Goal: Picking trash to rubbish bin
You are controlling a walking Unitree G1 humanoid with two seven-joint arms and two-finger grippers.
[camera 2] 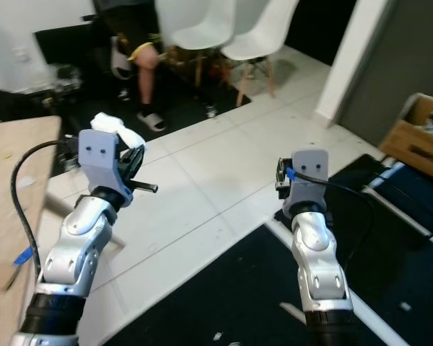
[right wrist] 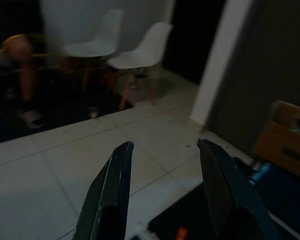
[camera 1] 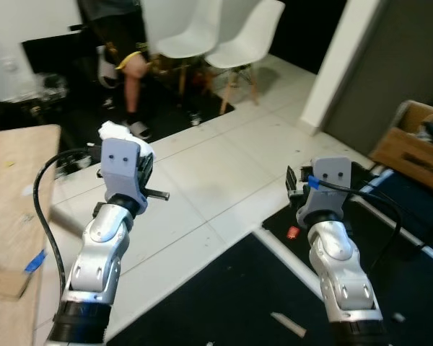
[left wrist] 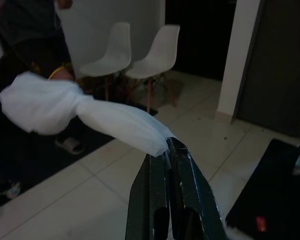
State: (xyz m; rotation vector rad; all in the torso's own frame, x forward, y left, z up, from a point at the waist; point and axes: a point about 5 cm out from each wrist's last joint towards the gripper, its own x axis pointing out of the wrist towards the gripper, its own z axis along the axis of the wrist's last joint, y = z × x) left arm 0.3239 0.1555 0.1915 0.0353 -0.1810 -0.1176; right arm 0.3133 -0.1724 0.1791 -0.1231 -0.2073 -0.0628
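Left gripper (left wrist: 166,150) jaws clamp the tissue (left wrist: 75,112); right gripper (right wrist: 162,145) gapes empty. Picked up; binning remains, I'd say.

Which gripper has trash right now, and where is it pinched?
Left gripper pinches the crumpled white tissue by its twisted tail end; right gripper is open, empty.

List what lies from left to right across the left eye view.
Wooden table → left tool holding white tissue → small red item on the floor → right tool → cardboard box.
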